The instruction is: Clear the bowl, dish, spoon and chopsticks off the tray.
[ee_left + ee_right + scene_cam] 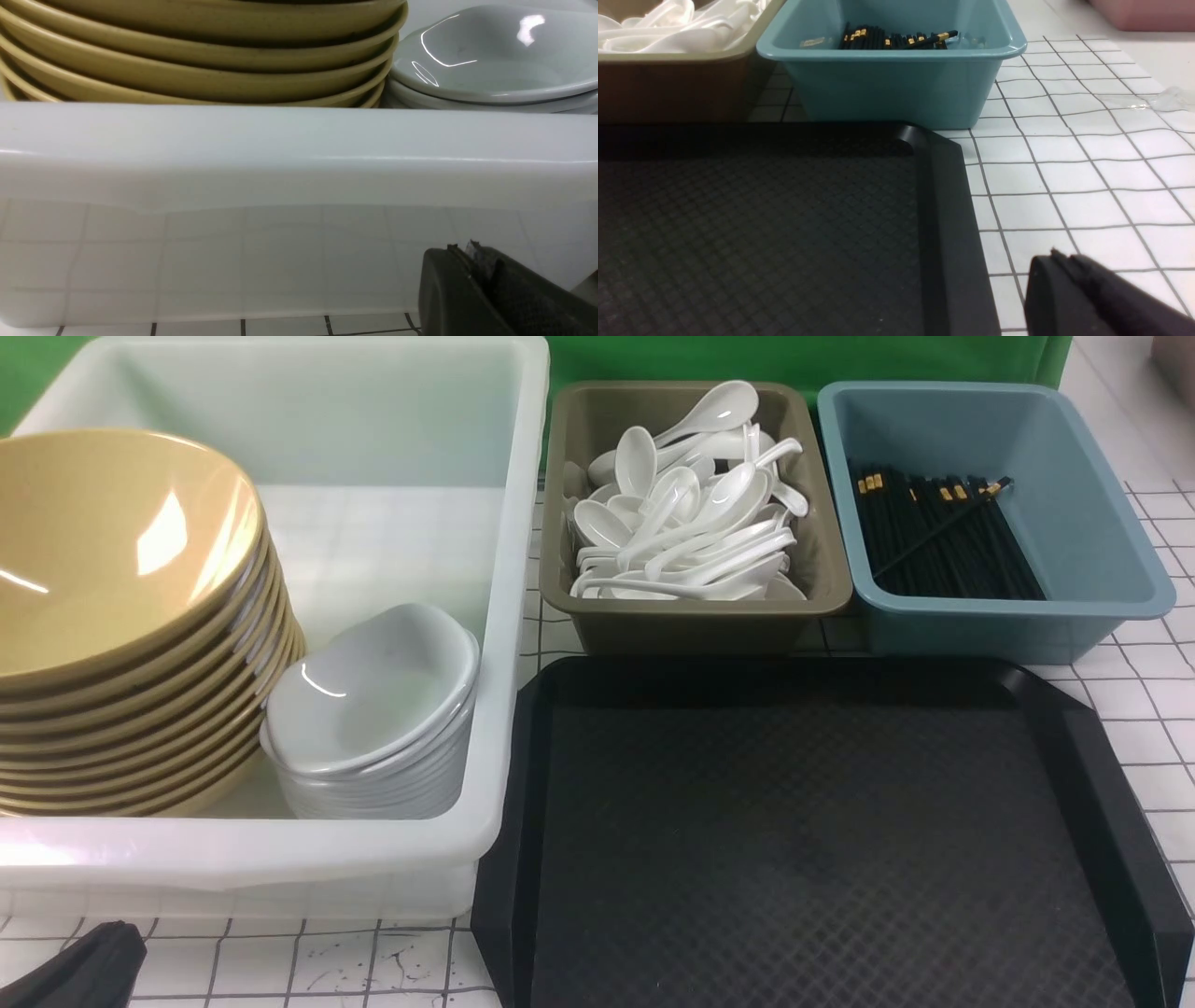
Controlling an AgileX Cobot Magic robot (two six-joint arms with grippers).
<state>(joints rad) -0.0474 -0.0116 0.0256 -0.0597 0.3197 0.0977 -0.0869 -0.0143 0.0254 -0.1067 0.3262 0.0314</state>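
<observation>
On the tiled table (1158,709) the tray (1064,737) lies with its floor bare: no bowl, dish, spoon or chopsticks on it in any view. Left of it, the bowls (112,579) are stacked in the white tub (504,616) with the small white dishes (373,709) nested just beside them; beyond it, the spoons (691,513) are heaped in the brown tub (691,625), and the chopsticks (943,537) lie in the blue tub (1083,513), one slanted across the rest.

The left gripper (472,266) hangs low, just outside the white tub's near wall, jaws closed on nothing. The right gripper (1064,275) sits over bare tiles beside the tray's right rim, also closed and empty (only its tip shows, so the jaw line is hard to read).

By the look of it the clearing is done, and the risks that remain are small. The bowl stack leans and stands well above the tub's rim; a left arm lifting carelessly could knock the wall and shift it. The crossed chopstick could roll if the blue tub is bumped. A right arm swinging inward could catch the tray's rim and drag it.
</observation>
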